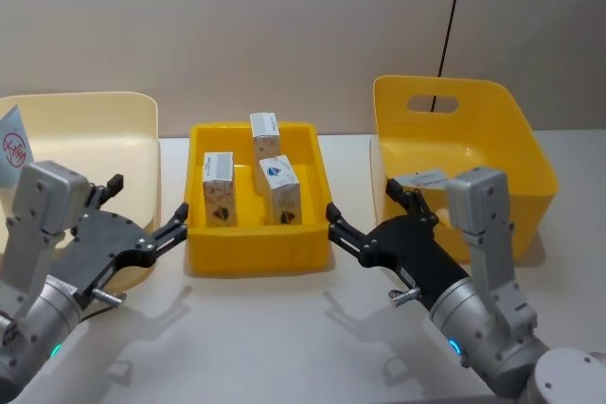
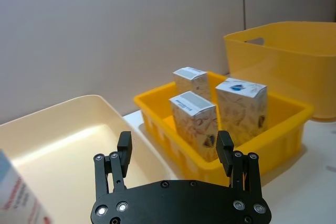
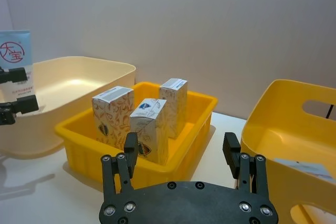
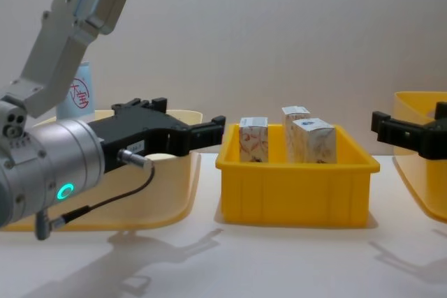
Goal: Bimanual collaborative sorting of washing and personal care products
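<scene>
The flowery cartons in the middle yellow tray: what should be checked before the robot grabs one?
1. Three cartons stand upright in the middle tray: ok.
2. Left gripper open, empty: ok.
3. Right gripper open, empty: ok.
4. Both apart from the tray, one at each side: ok.
5. Space in the cream bin beside the blue tube: ok.
6. What the flat item in the right basket is: cannot tell.
</scene>
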`<action>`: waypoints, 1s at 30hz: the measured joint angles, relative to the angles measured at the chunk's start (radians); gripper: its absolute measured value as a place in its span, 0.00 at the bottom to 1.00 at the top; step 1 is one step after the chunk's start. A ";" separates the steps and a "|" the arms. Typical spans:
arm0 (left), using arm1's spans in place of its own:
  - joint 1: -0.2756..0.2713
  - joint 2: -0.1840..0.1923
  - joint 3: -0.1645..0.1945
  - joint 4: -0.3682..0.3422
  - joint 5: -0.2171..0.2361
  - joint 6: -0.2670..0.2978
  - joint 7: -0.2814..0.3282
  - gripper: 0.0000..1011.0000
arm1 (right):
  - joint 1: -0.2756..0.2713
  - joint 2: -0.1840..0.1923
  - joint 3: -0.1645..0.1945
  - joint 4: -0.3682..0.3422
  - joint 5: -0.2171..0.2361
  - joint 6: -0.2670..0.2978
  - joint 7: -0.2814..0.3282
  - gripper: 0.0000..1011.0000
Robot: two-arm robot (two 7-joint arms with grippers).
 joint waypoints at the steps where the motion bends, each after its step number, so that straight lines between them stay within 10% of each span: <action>1: 0.003 0.002 0.000 -0.003 0.006 0.000 0.009 0.99 | 0.008 0.000 -0.003 0.005 -0.005 0.004 0.002 0.99; 12: 0.041 0.022 0.001 -0.048 0.074 -0.001 0.115 0.99 | 0.074 -0.003 -0.027 0.050 -0.044 0.049 0.016 0.99; 30: 0.044 0.023 0.000 -0.051 0.079 -0.001 0.123 0.99 | 0.211 -0.032 -0.081 0.179 -0.077 0.096 0.096 0.99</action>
